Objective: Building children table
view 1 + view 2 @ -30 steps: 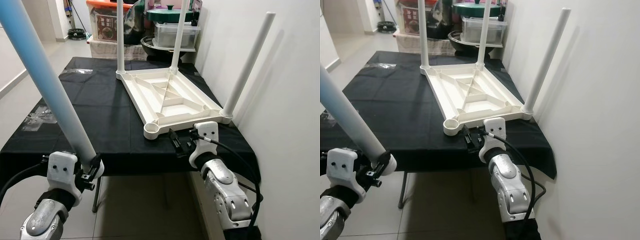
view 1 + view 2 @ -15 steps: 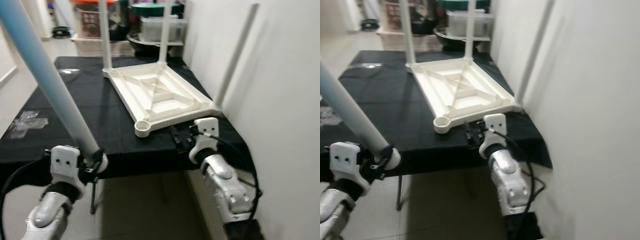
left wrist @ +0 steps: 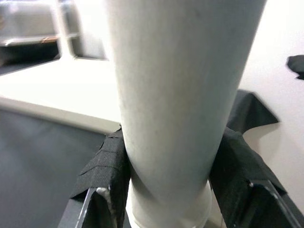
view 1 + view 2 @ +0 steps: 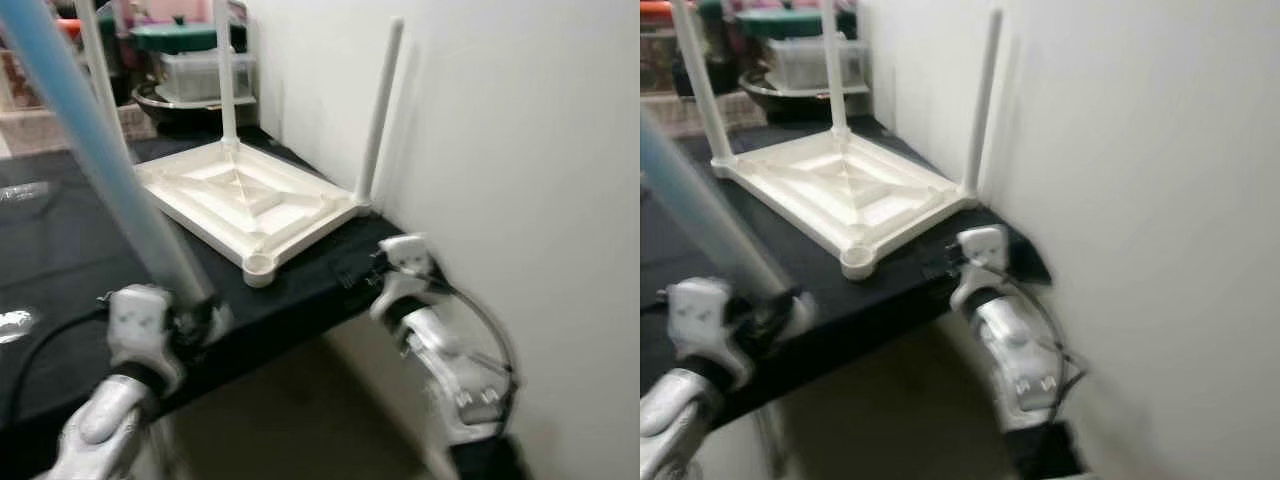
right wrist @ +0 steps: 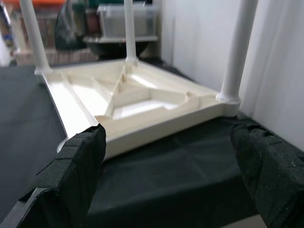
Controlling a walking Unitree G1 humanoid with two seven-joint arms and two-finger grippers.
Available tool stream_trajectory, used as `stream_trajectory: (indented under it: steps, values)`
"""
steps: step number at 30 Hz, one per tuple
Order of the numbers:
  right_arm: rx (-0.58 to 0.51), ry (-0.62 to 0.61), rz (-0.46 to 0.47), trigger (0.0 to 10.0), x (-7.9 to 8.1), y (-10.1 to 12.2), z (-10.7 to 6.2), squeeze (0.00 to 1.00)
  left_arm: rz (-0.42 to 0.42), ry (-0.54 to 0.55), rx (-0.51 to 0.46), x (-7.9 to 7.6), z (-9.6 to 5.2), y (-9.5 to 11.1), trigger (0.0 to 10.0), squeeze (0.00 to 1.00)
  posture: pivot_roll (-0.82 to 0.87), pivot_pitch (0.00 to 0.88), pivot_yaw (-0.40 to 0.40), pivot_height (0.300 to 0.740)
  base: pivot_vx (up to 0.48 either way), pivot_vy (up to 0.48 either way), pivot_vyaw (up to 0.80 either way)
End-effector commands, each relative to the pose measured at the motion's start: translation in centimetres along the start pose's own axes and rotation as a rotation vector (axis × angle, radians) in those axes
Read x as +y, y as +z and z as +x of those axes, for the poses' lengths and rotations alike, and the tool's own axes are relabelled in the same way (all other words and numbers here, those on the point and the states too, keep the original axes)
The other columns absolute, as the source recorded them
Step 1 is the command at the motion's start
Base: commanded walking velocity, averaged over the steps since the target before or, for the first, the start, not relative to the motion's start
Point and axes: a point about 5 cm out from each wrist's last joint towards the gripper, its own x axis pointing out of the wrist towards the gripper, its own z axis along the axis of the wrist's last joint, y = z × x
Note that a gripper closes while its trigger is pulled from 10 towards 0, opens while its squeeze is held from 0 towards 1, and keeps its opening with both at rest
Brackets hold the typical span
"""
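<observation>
The white tabletop (image 4: pixel 240 200) lay upside down on the black-draped table (image 4: pixel 60 250), close to the white wall (image 4: pixel 520 150), with three legs already standing up from its corners; the near corner socket (image 4: pixel 258 265) stood empty. The left gripper (image 3: pixel 166 190) was clamped on the loose pale-blue leg (image 4: pixel 110 170) — its black pads (image 3: pixel 107 164) pressed against either side of the tube near its lower end — and the leg slanted up and away to the robot's left. The right gripper (image 5: pixel 166 156) hung with its fingers spread wide and nothing between them, at the table's front edge just before the tabletop; the head views were blurred.
</observation>
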Motion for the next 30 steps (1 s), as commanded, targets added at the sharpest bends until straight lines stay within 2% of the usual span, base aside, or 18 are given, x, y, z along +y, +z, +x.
stream_trajectory:
  steps: [1, 3, 6, 11, 13, 17, 19, 20, 21, 22, 24, 25, 26, 27, 28, 29, 30]
  values:
    - [-0.008, 0.059, 0.012, 10.0, 0.8, 0.2, 0.3, 0.0, 0.011, -0.016, -0.006, 0.1, -0.1, 0.2, 10.0, 0.0, -0.05, 0.0, -0.07, 0.74, 0.0, 0.0, 0.0]
    - [-0.014, 0.131, 0.004, 10.0, 1.2, 0.4, 0.3, 0.0, 0.01, -0.052, -0.011, -0.1, -0.1, 0.4, 10.0, 0.0, -0.05, 0.0, -0.069, 0.74, 0.0, 0.0, 0.0]
    - [-0.018, 0.17, -0.004, 10.0, 1.4, 0.5, 0.3, 0.0, 0.014, -0.062, -0.011, -0.1, -0.1, 0.5, 10.0, 0.0, -0.05, 0.0, -0.07, 0.74, 0.0, 0.0, 0.0]
    - [-0.019, 0.177, 0.01, 10.0, 1.5, 0.6, 0.3, 0.0, 0.023, -0.053, -0.009, 0.1, 0.1, 0.5, 10.0, 0.0, -0.05, 0.0, -0.07, 0.74, 0.0, 0.0, 0.0]
    - [-0.019, 0.192, -0.015, 10.0, 1.8, 0.6, 0.4, 0.0, 0.025, -0.038, -0.01, 0.1, 0.2, 0.5, 10.0, 0.0, -0.05, 0.0, -0.07, 0.74, 0.0, 0.0, 0.0]
    - [-0.02, 0.213, -0.013, 10.0, 2.2, 0.6, 0.4, 0.0, -0.019, -0.053, -0.022, -0.2, 0.3, 0.8, 10.0, 0.0, -0.04, 0.0, -0.07, 0.74, 0.0, 0.0, 0.0]
    - [-0.021, 0.255, 0.004, 10.0, 2.5, 0.8, 0.4, 0.0, -0.096, -0.119, -0.029, -1.0, 0.2, 1.3, 10.0, 0.0, -0.04, 0.0, -0.072, 0.74, 0.0, 0.0, 0.0]
    - [-0.022, 0.338, 0.015, 10.0, 2.8, 1.1, 0.4, 0.0, -0.092, -0.217, -0.008, -1.6, -0.2, 1.4, 10.0, 0.0, -0.04, 0.0, -0.074, 0.74, 0.0, 0.0, 0.0]
    - [-0.022, 0.338, 0.015, 10.0, 2.8, 1.1, 0.4, 0.0, -0.092, -0.217, -0.008, -1.6, -0.2, 1.4, 10.0, 0.0, -0.04, 0.0, -0.074, 0.74, 0.0, 0.0, 0.0]
    - [-0.023, 0.419, 0.013, 10.0, 3.1, 1.4, 0.3, 0.0, -0.083, -0.294, 0.012, -2.0, -0.6, 1.4, 10.0, 0.0, -0.04, 0.0, -0.073, 0.74, 0.0, 0.0, 0.0]
    - [-0.023, 0.419, 0.013, 10.0, 3.1, 1.4, 0.3, 0.0, -0.083, -0.294, 0.012, -2.0, -0.6, 1.4, 10.0, 0.0, -0.04, 0.0, -0.073, 0.74, 0.0, 0.0, 0.0]
    - [-0.031, 0.499, 0.005, 10.0, 3.2, 1.9, 0.1, 0.0, -0.068, -0.357, 0.031, -2.1, -1.1, 1.3, 10.0, 0.0, -0.04, 0.0, -0.073, 0.74, 0.0, 0.0, 0.0]
    - [-0.042, 0.637, 0.001, 10.0, 3.2, 2.9, -0.4, 0.0, -0.045, -0.444, 0.06, -2.0, -1.7, 1.5, 10.0, 0.0, -0.04, 0.0, -0.069, 0.74, 0.0, 0.0, 0.0]
    - [-0.042, 0.637, 0.001, 10.0, 3.2, 2.9, -0.4, 0.0, -0.045, -0.444, 0.06, -2.0, -1.7, 1.5, 10.0, 0.0, -0.04, 0.0, -0.069, 0.74, 0.0, 0.0, 0.0]
    - [-0.049, 0.724, -0.002, 10.0, 3.1, 3.6, -0.9, 0.0, -0.032, -0.493, 0.077, -1.8, -2.1, 1.7, 10.0, 0.0, -0.04, 0.0, -0.07, 0.74, 0.0, 0.0, 0.0]
    - [-0.049, 0.724, -0.002, 10.0, 3.1, 3.6, -0.9, 0.0, -0.032, -0.493, 0.077, -1.8, -2.1, 1.7, 10.0, 0.0, -0.04, 0.0, -0.07, 0.74, 0.0, 0.0, 0.0]
    - [-0.042, 0.813, -0.005, 10.0, 2.8, 4.1, -1.4, 0.0, -0.025, -0.553, 0.092, -1.6, -2.7, 2.1, 10.0, 0.0, -0.04, 0.0, -0.071, 0.74, 0.0, 0.0, 0.0]
